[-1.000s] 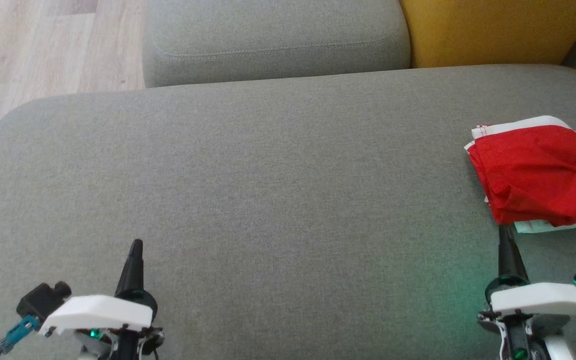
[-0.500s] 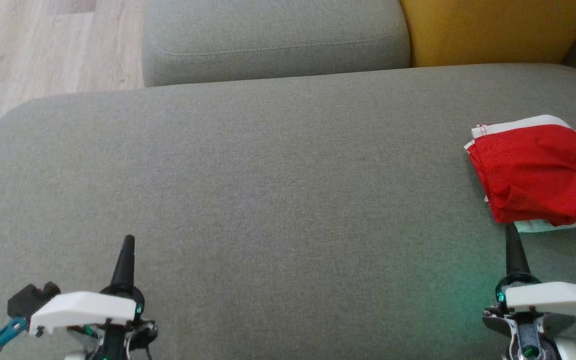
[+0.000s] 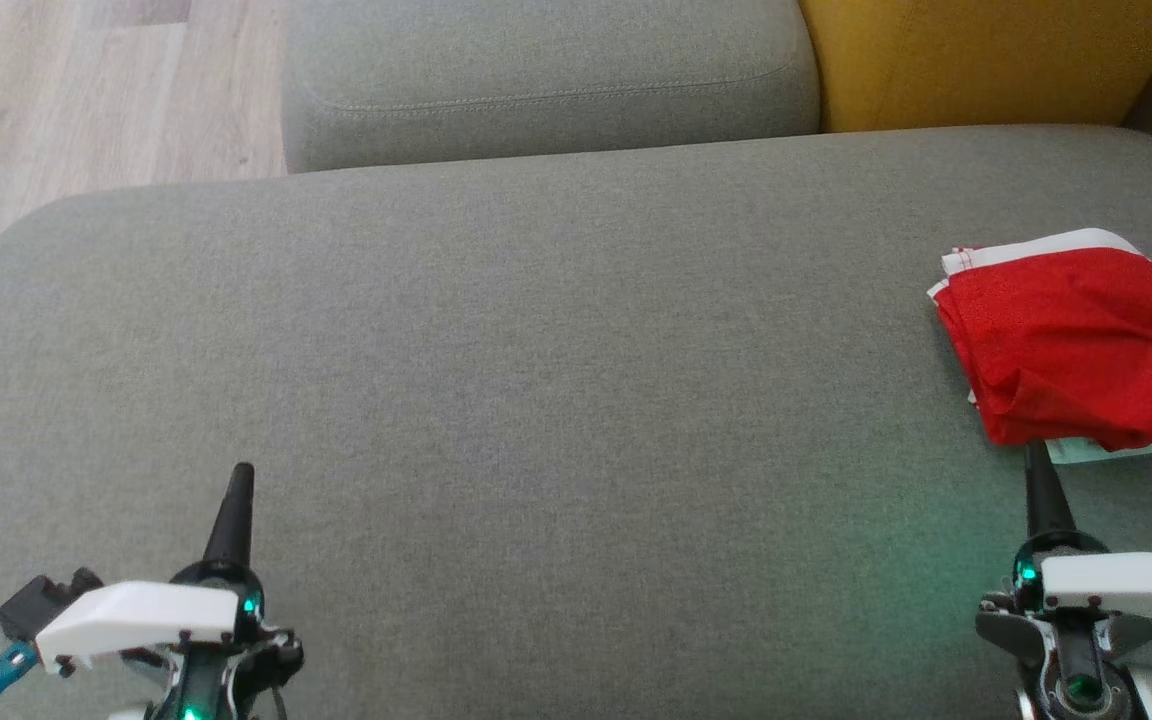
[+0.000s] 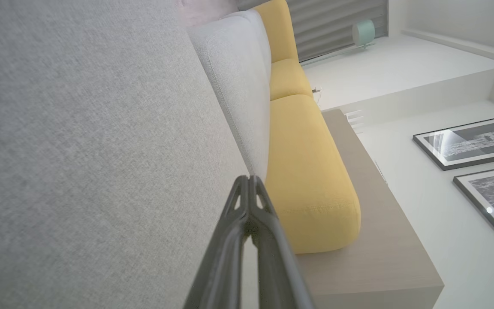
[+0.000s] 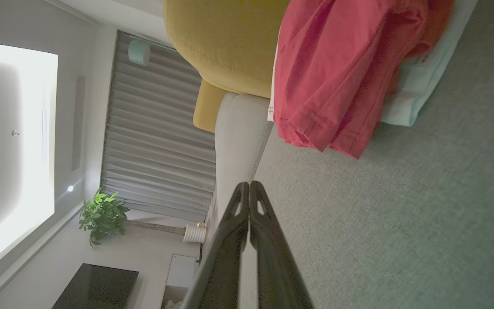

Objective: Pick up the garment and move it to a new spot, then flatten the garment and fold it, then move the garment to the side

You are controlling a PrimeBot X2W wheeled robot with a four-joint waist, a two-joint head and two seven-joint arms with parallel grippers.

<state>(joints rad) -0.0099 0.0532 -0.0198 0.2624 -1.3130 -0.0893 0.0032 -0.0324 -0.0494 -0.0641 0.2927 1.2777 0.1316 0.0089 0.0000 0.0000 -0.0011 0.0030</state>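
Note:
The garment (image 3: pixel 1076 340) is a folded red piece with white and pale green layers showing under it, lying at the right edge of the grey sofa seat (image 3: pixel 536 380). In the right wrist view the garment (image 5: pixel 341 73) lies just ahead of my fingers. My right gripper (image 3: pixel 1035 450) is shut, empty, its tip just short of the garment's near edge. My left gripper (image 3: pixel 242 470) is shut and empty at the lower left, far from the garment. The left wrist view shows my left gripper (image 4: pixel 249 180) with its fingertips pressed together over bare seat.
A grey back cushion (image 3: pixel 546 80) and a yellow cushion (image 3: pixel 986 60) stand behind the seat. Wood floor (image 3: pixel 56 100) lies beyond the seat's left edge. In the left wrist view a pale wooden side table (image 4: pixel 380 240) and framed pictures (image 4: pixel 470 141) stand past the sofa.
Both arms have moved slightly apart in the head view, the left one drifting left and the right one right. The garment has stayed put.

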